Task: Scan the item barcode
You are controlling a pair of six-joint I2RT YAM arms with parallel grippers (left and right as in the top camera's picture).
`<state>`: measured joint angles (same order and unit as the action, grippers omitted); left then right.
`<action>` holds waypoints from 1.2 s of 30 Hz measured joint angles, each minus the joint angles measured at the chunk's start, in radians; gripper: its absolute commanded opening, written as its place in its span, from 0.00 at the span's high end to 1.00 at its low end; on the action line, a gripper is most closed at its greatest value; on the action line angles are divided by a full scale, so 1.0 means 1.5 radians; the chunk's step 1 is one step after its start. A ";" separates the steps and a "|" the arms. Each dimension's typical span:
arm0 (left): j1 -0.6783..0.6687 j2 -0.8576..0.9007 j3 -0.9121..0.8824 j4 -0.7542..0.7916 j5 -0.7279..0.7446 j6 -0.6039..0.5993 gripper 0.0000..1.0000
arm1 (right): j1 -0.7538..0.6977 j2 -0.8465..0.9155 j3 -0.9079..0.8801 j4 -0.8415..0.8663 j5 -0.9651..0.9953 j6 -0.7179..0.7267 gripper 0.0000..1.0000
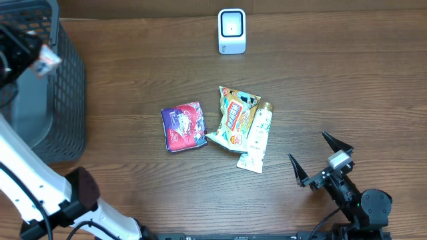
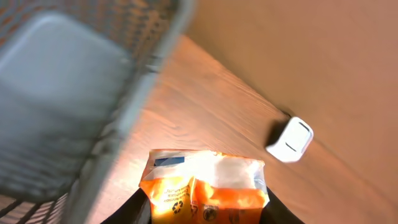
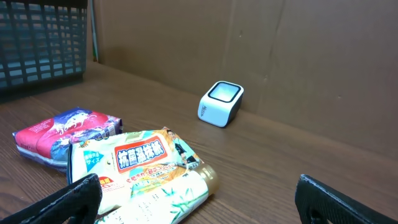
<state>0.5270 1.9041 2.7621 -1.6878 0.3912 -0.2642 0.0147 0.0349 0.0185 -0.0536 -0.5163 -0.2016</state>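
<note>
My left gripper (image 2: 208,210) is shut on the item, an orange and white snack packet (image 2: 205,183). The overhead view shows that gripper (image 1: 32,55) holding the packet (image 1: 45,61) high over the rim of the dark mesh basket (image 1: 67,107) at the far left. The white barcode scanner (image 1: 231,31) stands at the table's back edge, well to the right of the packet. It shows in the left wrist view as a white box (image 2: 290,139) beyond the packet. My right gripper (image 1: 320,157) is open at the front right, with nothing between its fingers.
Three other items lie mid-table: a red-purple pack (image 1: 183,127), a yellow snack bag (image 1: 233,117) and a pale tube (image 1: 257,137). In the right wrist view the bag (image 3: 134,160) and tube (image 3: 168,199) lie just ahead of the open gripper (image 3: 208,202). A cardboard wall runs along the back.
</note>
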 measured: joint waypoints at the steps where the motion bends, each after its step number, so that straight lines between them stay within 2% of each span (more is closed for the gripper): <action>1: -0.022 -0.004 0.001 0.000 0.002 0.007 0.67 | 0.000 0.000 0.000 0.000 0.000 0.000 0.00; 8: -0.230 -0.005 -0.020 0.000 0.003 0.026 0.72 | 0.000 0.000 0.000 0.000 0.000 -0.001 0.00; 13: -0.385 -0.005 -0.068 0.001 -0.034 0.024 0.69 | 0.000 0.000 0.000 0.000 0.000 -0.001 0.00; 20: -0.559 -0.004 -0.185 0.001 -0.129 0.000 0.70 | 0.000 0.000 0.000 0.000 0.000 0.000 0.00; 23: -0.628 -0.003 -0.266 0.002 -0.195 -0.037 0.70 | 0.000 0.000 0.000 0.000 0.000 0.000 0.00; 25: -0.666 -0.003 -0.322 0.010 -0.240 -0.067 0.65 | 0.000 0.000 0.000 0.000 0.000 -0.001 0.00; 30: -0.740 -0.004 -0.488 0.108 -0.337 -0.144 0.64 | 0.000 0.000 0.000 0.000 0.000 0.000 0.00; 36: -0.780 -0.003 -0.700 0.280 -0.375 -0.197 0.61 | 0.000 0.000 0.000 0.000 0.000 -0.001 0.00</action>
<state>-0.6430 1.9003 1.7126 -1.2682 -0.1707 -0.5602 0.0147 0.0349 0.0185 -0.0532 -0.5167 -0.2024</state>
